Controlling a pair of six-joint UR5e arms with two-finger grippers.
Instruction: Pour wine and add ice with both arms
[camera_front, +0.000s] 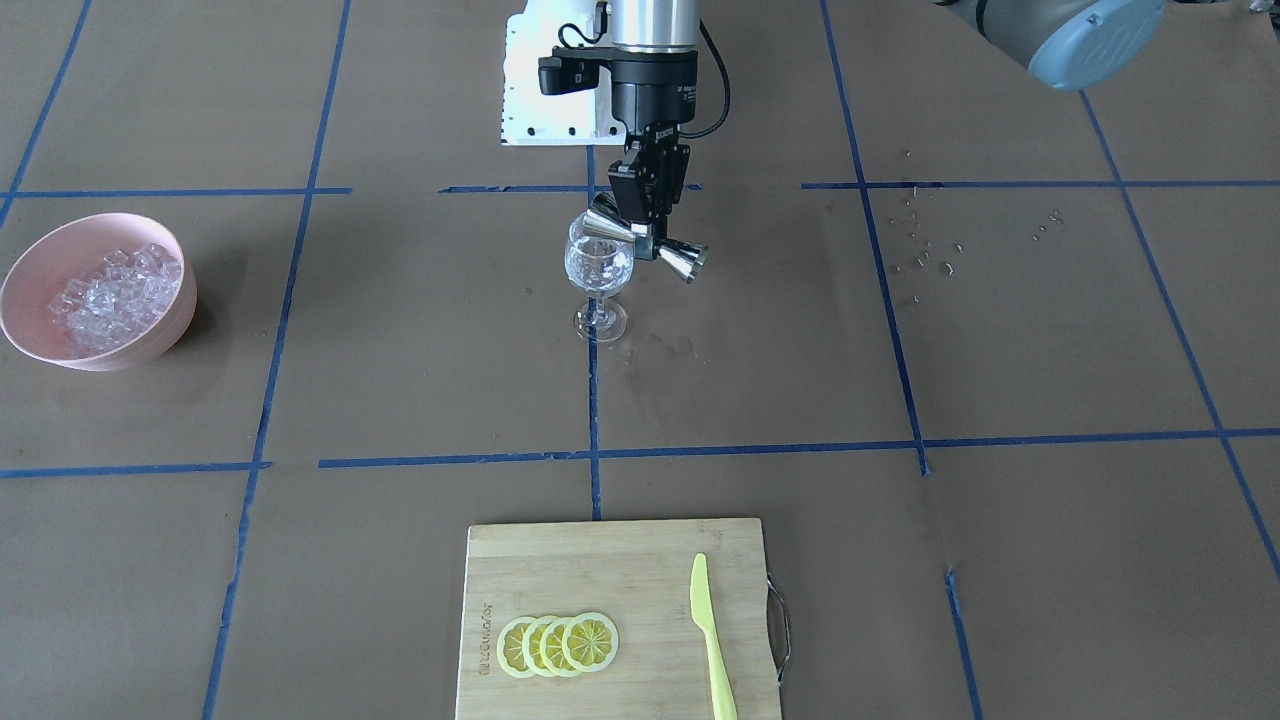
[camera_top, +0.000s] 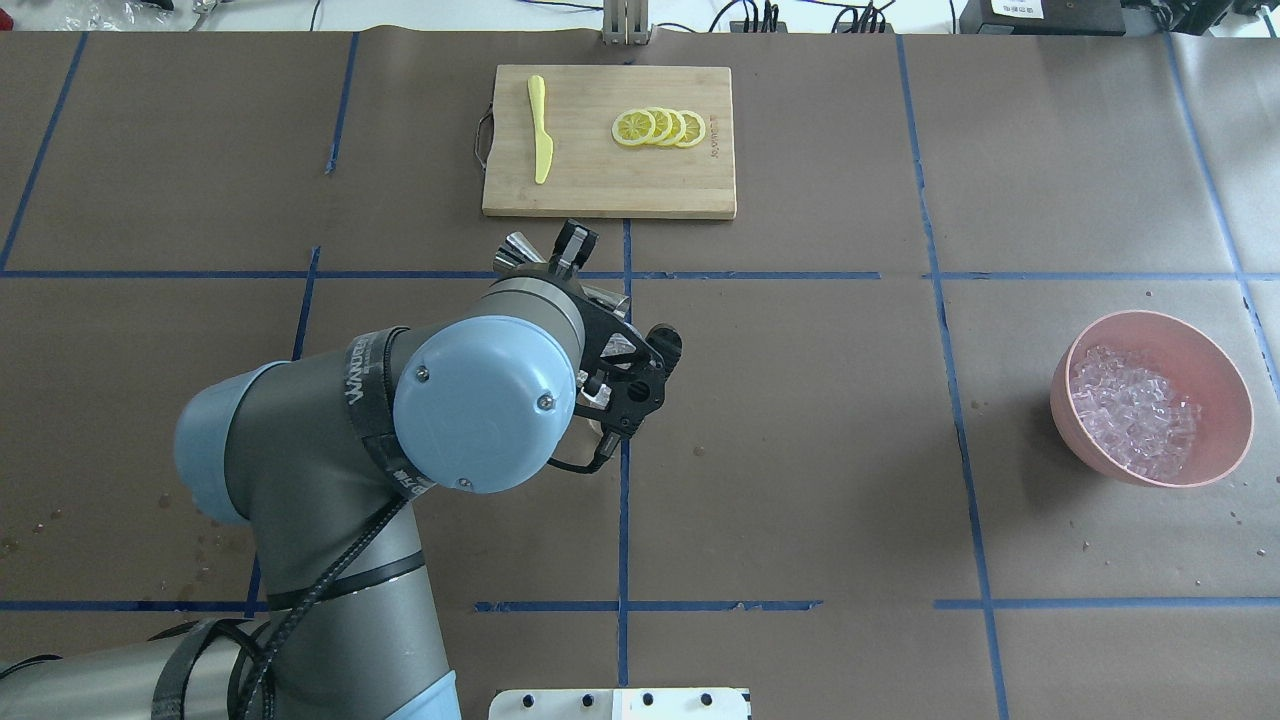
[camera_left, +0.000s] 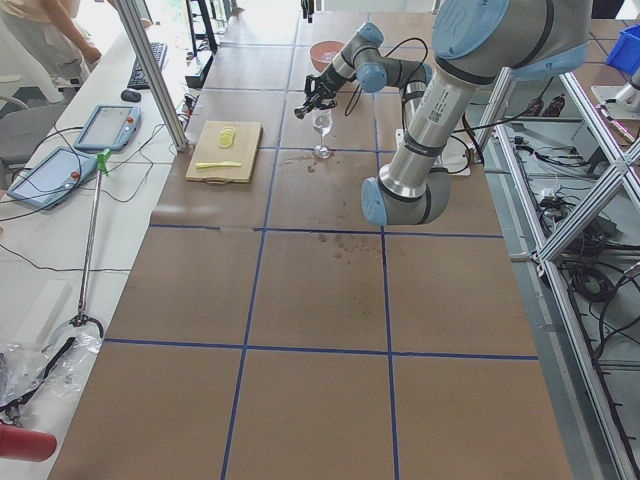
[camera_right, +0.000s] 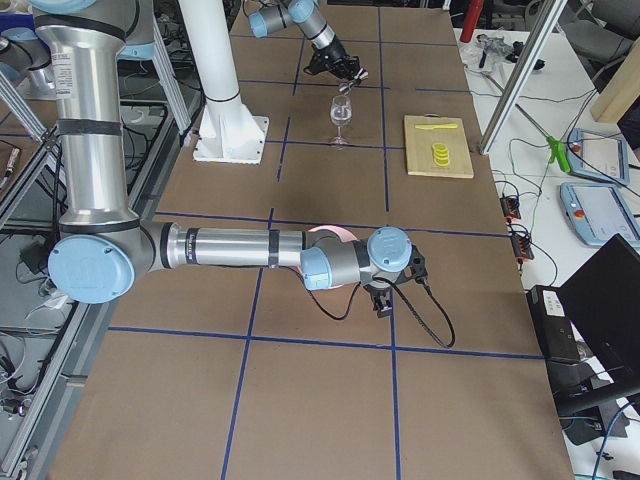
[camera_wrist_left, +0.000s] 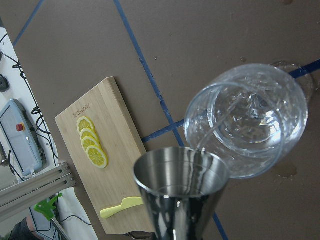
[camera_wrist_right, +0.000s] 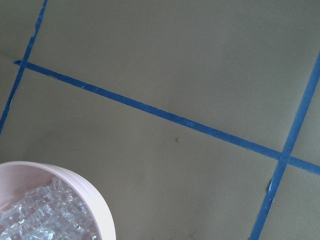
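My left gripper (camera_front: 645, 222) is shut on a steel jigger (camera_front: 680, 257) and holds it tipped on its side, its mouth at the rim of a clear wine glass (camera_front: 598, 268). The left wrist view shows the jigger (camera_wrist_left: 182, 185) mouth next to the glass (camera_wrist_left: 250, 120), whose inside is wet with droplets; no dark wine shows. The ice (camera_front: 115, 290) is heaped in a pink bowl (camera_front: 150, 340) far to the robot's right. My right gripper (camera_right: 385, 295) hangs by that bowl; I cannot tell if it is open. The right wrist view shows the ice (camera_wrist_right: 40, 215) and the bowl's rim (camera_wrist_right: 95, 205).
A wooden cutting board (camera_front: 600, 570) at the operators' edge carries lemon slices (camera_front: 557, 643) and a yellow-green knife (camera_front: 712, 630). Small droplets (camera_front: 930, 250) lie on the brown paper on the robot's left side. The white pedestal (camera_front: 530, 90) stands behind the glass.
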